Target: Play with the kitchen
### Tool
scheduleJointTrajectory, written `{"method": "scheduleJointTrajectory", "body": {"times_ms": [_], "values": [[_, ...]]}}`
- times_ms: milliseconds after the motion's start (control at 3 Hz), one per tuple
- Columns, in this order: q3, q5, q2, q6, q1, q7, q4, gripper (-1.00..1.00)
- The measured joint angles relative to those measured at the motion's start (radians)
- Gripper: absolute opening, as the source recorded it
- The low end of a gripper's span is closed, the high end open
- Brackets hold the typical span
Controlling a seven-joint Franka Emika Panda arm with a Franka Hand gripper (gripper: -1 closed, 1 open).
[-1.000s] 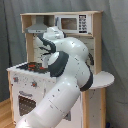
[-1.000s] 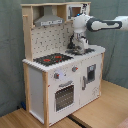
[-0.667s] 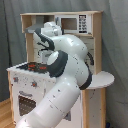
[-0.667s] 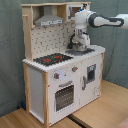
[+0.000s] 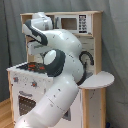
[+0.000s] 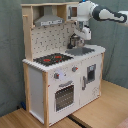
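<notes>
The kitchen [image 6: 62, 75] is a white and light-wood toy unit seen in both exterior views. In the second exterior view it shows a black stovetop [image 6: 52, 59] with red burners, a sink [image 6: 81, 50], a pegboard back [image 6: 50, 37], a grey hood [image 6: 47, 20] and an oven door [image 6: 65, 95]. My gripper [image 6: 83, 34] hangs from the arm above the sink, near the dark faucet [image 6: 75, 41], and touches nothing that I can see. In the first exterior view the white arm [image 5: 65, 60] covers most of the kitchen [image 5: 20, 82]; the stovetop [image 5: 34, 65] shows at the left.
A toy microwave [image 5: 75, 22] sits on the top shelf. A round white side shelf [image 5: 100, 79] sticks out at the first exterior view's right. The kitchen stands on a wooden floor [image 6: 105, 107], with a grey curtain [image 6: 12, 60] behind.
The wrist and gripper have risen above the sink, moving up and to the left in the first exterior view.
</notes>
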Motion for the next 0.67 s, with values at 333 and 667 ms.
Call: {"method": "scheduleJointTrajectory", "body": {"times_ms": [333,667], "values": [[-0.019,-0.01,0.0,0.052,0.093,0.034,0.007,-1.0],[-0.055,-0.025,0.0,0.088,0.179,0.044,0.031,-1.0]]}}
